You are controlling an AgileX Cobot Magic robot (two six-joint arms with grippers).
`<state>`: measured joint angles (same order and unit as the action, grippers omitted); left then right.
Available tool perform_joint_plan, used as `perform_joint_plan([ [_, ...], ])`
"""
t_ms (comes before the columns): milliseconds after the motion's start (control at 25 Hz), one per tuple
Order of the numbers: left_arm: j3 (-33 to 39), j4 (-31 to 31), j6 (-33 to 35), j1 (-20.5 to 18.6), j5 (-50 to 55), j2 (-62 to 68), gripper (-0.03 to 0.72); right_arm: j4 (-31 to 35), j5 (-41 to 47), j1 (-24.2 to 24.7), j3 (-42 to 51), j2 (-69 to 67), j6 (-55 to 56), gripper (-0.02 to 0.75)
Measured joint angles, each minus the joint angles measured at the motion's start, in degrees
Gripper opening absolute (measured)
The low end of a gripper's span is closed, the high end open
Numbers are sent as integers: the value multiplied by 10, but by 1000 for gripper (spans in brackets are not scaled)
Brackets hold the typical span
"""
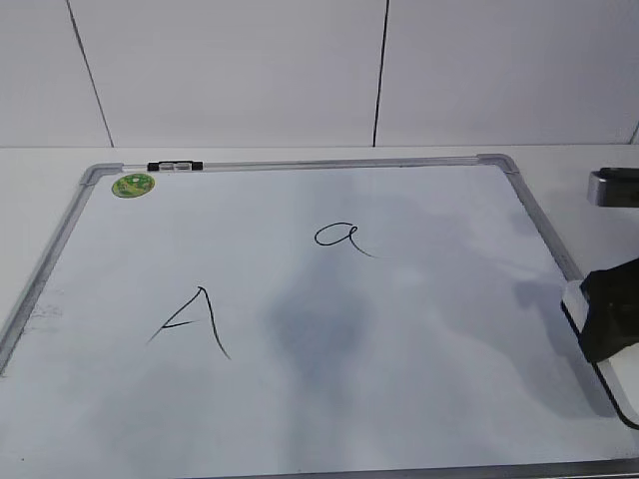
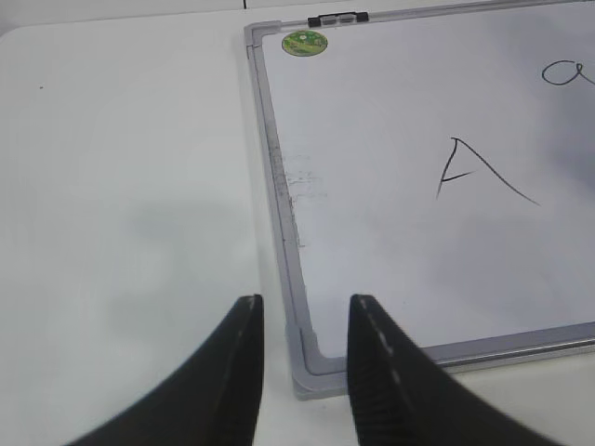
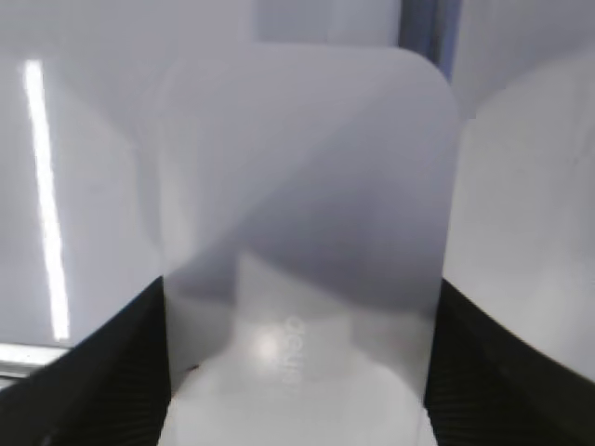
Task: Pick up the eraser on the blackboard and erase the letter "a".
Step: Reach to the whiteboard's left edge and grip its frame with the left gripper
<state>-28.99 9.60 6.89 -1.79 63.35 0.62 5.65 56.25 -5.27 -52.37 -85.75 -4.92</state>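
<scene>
— Roughly how many things are laid out, counted from largest to smallest?

— One desk (image 1: 40, 165) is seen, white, and one blackboard (image 1: 300, 399) is laid flat on it: a white board in a grey metal frame with rounded corners. Two arms are counted, one to each side.

— How are the grippers seen to stand?

— The left gripper (image 2: 302, 321) is held with its two dark fingers apart and nothing between them, the board's near left corner in view beyond them. The right gripper (image 3: 297, 372) is clamped on the eraser (image 3: 302, 214); one dark finger is pressed against each long side of the white rounded block.

— Where is that eraser placed?

— One eraser is counted, at the right edge of the board in the exterior view (image 1: 599, 349), close to the frame; it is held up off the surface. Faint grey lettering is seen on it in the right wrist view.

— And the marks?

— Two letters are drawn in thin black line: one capital A (image 1: 195, 321) left of centre, and one letter "a" (image 1: 341, 238), smaller and cursive, up and right of it, well apart from the eraser. One green sticker (image 1: 133, 185) is stuck in the far left corner, and one small marker (image 1: 175, 166) is lodged on the far frame just beside it.
</scene>
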Motion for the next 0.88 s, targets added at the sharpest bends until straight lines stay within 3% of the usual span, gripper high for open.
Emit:
perform_joint_plan([
  [360, 0, 0, 0, 0, 0, 0, 239, 15, 82, 0, -61, 52, -5, 545],
  [880, 0, 0, 0, 0, 0, 0, 239, 26, 95, 0, -65, 61, -5, 545],
])
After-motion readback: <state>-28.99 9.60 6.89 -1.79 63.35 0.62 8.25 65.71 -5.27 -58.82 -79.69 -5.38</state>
